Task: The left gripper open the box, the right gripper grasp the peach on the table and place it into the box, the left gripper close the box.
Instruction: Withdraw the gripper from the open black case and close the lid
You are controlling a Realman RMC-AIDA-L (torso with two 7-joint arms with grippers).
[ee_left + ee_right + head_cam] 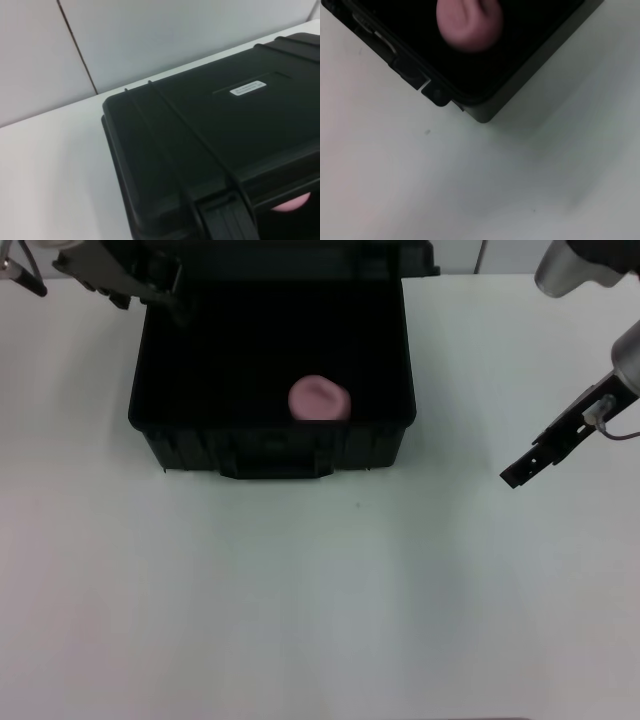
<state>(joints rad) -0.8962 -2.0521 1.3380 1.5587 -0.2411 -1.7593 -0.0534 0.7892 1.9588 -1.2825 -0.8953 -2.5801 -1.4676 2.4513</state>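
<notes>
Currently the box (272, 390) stands open at 12 o'clock on the counter (320, 600), its lid raised at the far edge and its front handle facing 6 o'clock. Inside, the peach (319, 398) lies on the box floor, close to the front wall and slightly toward 3 o'clock of centre; nothing else shows in the box.

Closing the lid is judged to be the remaining step, and it turns on one relation: the left gripper (170, 302) sits at the far left corner of the box, at about 10 o'clock from the peach, next to the lid's left end. The left wrist view looks onto the ribbed outer face of the lid with its white label (246, 88). Whether the left fingers are apart or together cannot be told.

The right gripper (512, 478) hangs over bare counter at 3 o'clock of the box, well apart from it, holding nothing, fingers together. The left arm is by far the nearer to the lid.
</notes>
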